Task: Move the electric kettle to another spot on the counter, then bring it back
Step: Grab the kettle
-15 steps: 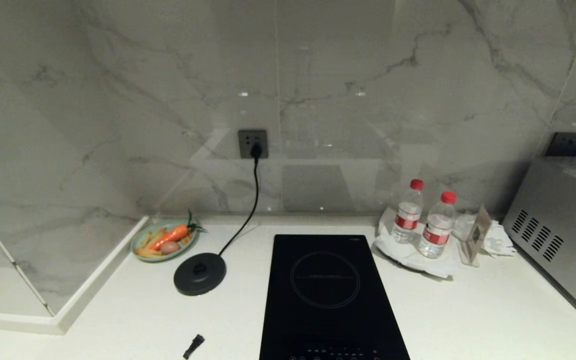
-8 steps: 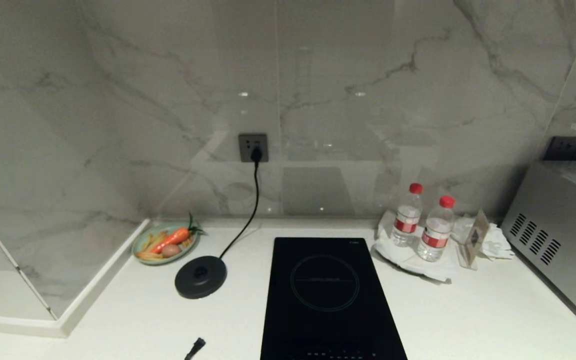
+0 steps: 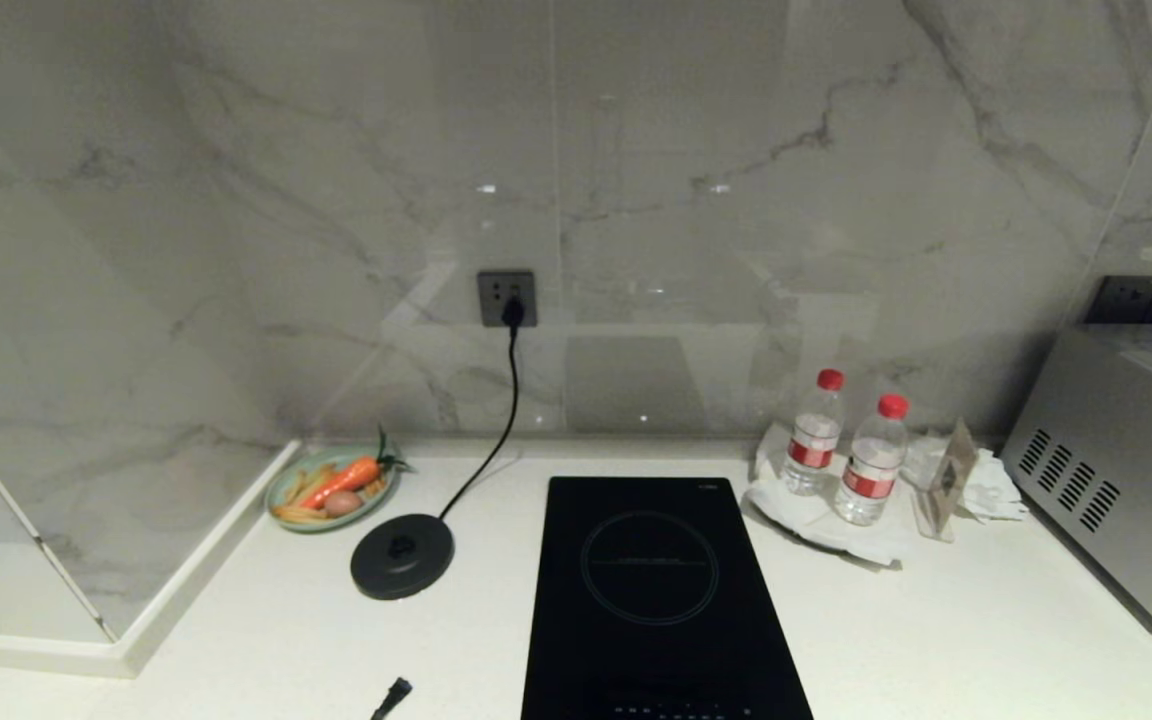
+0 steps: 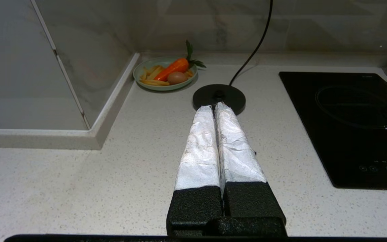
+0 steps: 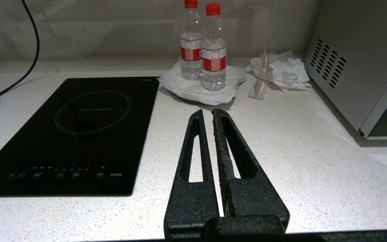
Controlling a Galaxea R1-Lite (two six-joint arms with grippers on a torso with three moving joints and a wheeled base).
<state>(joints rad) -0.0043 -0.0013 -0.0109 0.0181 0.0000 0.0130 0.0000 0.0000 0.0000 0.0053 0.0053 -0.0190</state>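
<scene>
Head view: I see the counter point(image 3: 936, 640) with only the base point(image 3: 402, 556); no kettle, so I cannot judge progress or its looks. Left wrist: my left gripper point(image 4: 214, 107) is clenched, empty, before the base. Right wrist: my right gripper point(image 5: 207, 114) is closed, empty, near the bottles point(image 5: 207, 50).

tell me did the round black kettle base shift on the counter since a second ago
No. The kettle base keeps its spot between the green plate and the hob. All three slid down the head view together, so the camera moved, not the base.
</scene>
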